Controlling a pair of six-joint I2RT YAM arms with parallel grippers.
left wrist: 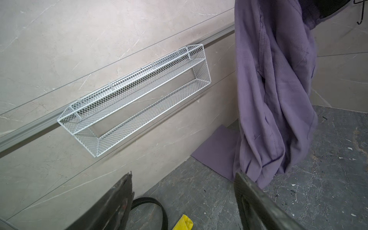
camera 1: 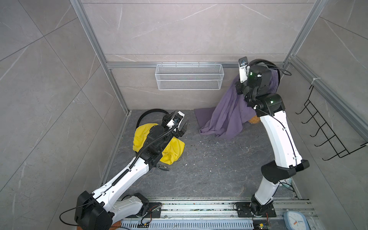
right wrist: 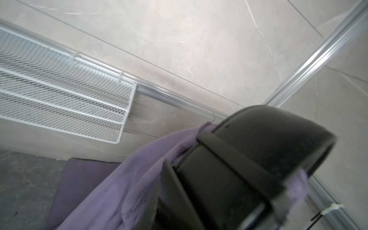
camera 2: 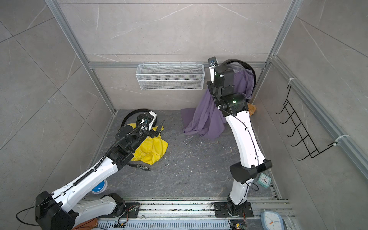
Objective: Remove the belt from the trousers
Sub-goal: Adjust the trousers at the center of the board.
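Left gripper spread wide (empty), belt on floor beside it. Right gripper clamped on trousers, holding them up.

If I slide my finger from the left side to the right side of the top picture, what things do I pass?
Yellow garment → white mesh basket → purple trousers → blue-grey clock → black wire hook rack.
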